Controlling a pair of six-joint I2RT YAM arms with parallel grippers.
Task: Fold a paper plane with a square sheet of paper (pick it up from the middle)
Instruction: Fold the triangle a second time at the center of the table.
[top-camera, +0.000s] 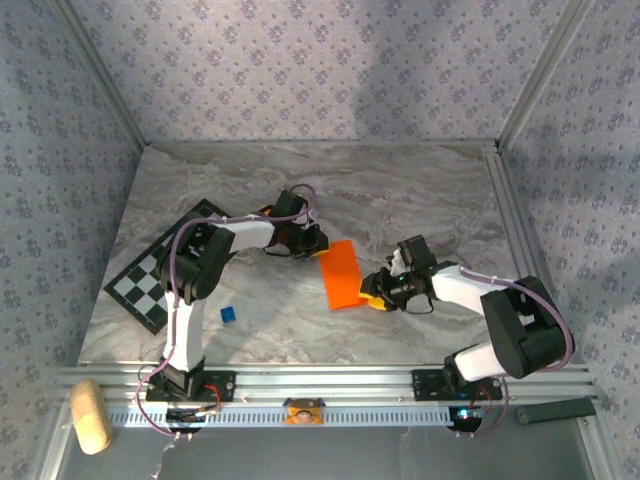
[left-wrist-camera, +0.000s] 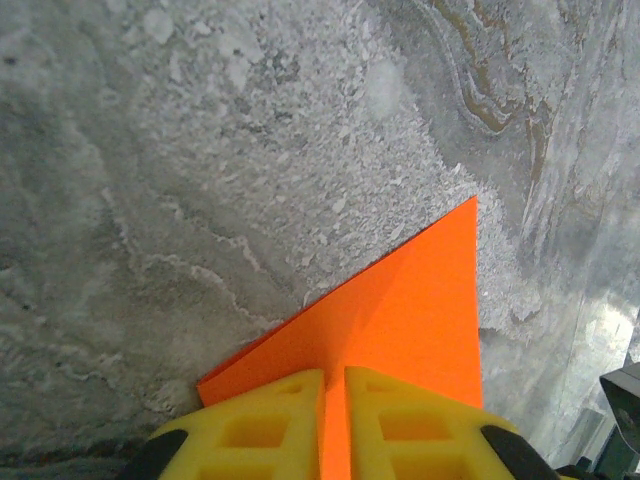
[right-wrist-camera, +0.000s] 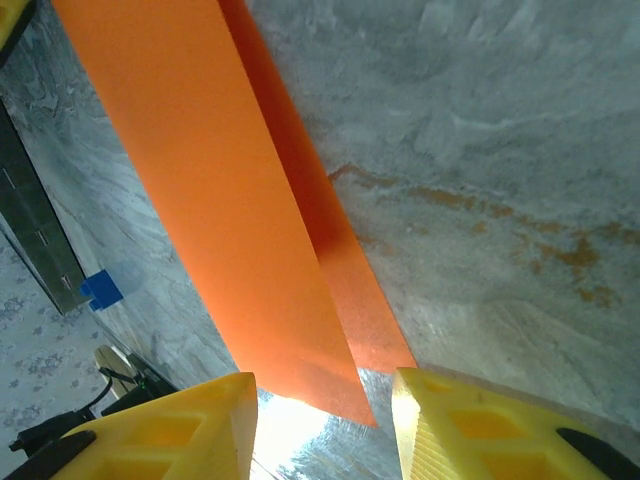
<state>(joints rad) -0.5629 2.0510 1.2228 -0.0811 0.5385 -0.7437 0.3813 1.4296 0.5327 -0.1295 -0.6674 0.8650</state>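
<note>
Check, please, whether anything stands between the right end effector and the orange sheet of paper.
Nothing visible does. The right end effector is open, and the near end of the sheet of paper reaches into its gap. The left end effector pinches the opposite edge.

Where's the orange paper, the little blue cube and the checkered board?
orange paper (top-camera: 340, 275): top view, middle of its flat face.
blue cube (top-camera: 229, 314): top view, its top face.
checkered board (top-camera: 150, 282): top view, a bare square near its middle.
</note>
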